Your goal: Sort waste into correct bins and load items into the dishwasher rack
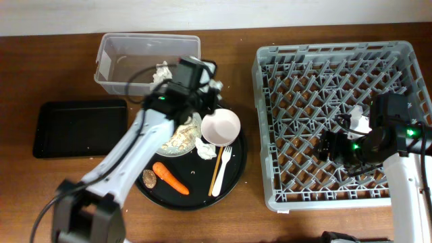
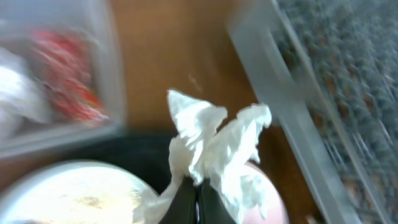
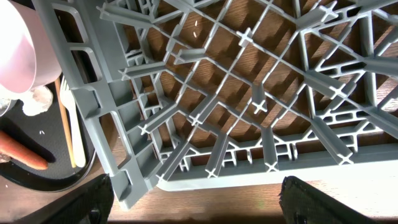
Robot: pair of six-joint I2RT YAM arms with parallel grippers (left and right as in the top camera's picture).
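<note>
The left claw (image 2: pixel 198 208) is clamped tight on a crumpled white tissue (image 2: pixel 211 143), whose loose folds flare out past the fingertips. From overhead, the claw and tissue sit above the far rim of the round black tray (image 1: pixel 233 177), just off the near right corner of the clear rectangular plastic tub (image 1: pixel 101 67).

The tub holds another white tissue (image 1: pixel 162 69) and, blurred in the left wrist view, a small red wrapper (image 2: pixel 68 81).

On the round tray, a grey-white bowl (image 1: pixel 177 140) carries beige crumbly food scraps (image 1: pixel 181 137), and a pink bowl (image 1: pixel 221 127) stands just beside it on the right. A third tissue (image 1: pixel 205 150) lies at the pink bowl's near edge. Nearer the front lie a pale fork (image 1: pixel 224 169), an orange carrot (image 1: pixel 170 178) and a small brown lump (image 1: pixel 149 177) close beside the carrot.

A shallow black rectangular tray (image 1: pixel 81 128) rests on the brown wooden worktop (image 1: pixel 236 40), left of the round tray.

The right claw (image 3: pixel 199 202) is spread wide and grips nothing, hanging over the large square grey plastic rack (image 1: pixel 304 81) with its grid of pegs.
</note>
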